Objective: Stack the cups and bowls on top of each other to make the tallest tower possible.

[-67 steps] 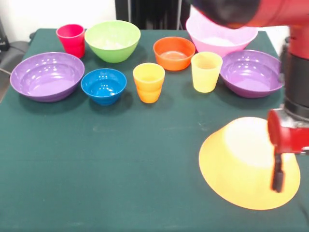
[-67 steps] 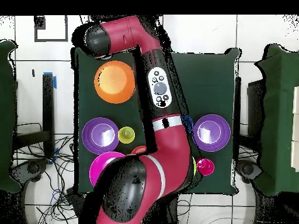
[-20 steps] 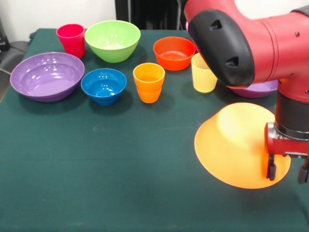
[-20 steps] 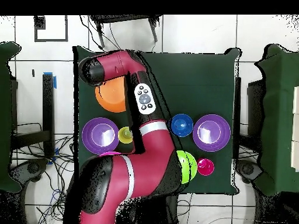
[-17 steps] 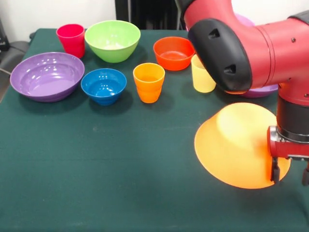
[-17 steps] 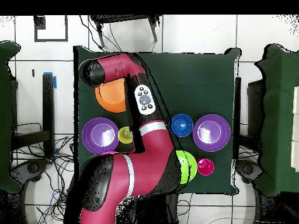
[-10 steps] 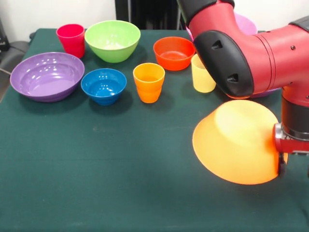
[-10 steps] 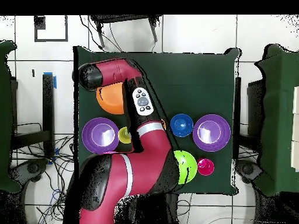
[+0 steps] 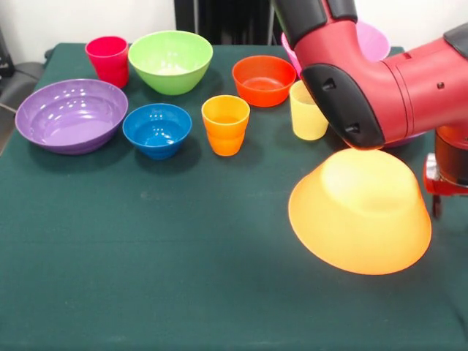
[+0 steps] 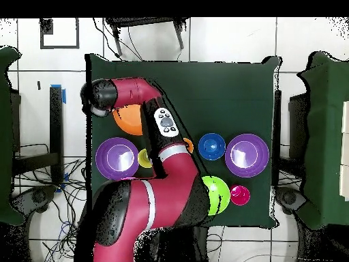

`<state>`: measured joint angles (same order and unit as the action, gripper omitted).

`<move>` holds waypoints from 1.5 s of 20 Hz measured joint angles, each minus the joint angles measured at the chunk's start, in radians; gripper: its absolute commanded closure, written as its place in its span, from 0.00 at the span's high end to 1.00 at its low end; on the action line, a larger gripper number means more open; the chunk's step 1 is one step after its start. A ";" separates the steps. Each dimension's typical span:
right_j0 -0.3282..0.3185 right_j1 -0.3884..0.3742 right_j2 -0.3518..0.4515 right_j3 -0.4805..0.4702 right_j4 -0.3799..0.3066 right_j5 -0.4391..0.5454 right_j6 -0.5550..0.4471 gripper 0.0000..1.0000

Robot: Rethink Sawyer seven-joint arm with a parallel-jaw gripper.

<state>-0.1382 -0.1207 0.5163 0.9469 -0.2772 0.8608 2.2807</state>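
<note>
My gripper is at the table's right edge, open beside the right rim of the big yellow-orange bowl. The bowl is upside down on the cloth; it also shows in the overhead view, where the arm hides the gripper. In a row behind stand a purple bowl, the blue bowl, the orange cup and the yellow cup. Farther back are the red-pink cup, the green bowl, the orange-red bowl and the pink bowl. The arm hides most of the second purple bowl.
The red arm hangs over the right rear of the green table, covering part of the pink bowl. The table's right edge is close to the gripper.
The gripper has moved down and back, and the yellow-orange bowl is now farther back on the table. The other cups and bowls have not moved.
</note>
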 measured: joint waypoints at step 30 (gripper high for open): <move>0.136 -0.018 -0.220 -0.073 -0.052 0.104 0.000 1.00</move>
<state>-0.0020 -0.1392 0.2961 0.8737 -0.3297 0.9648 2.2809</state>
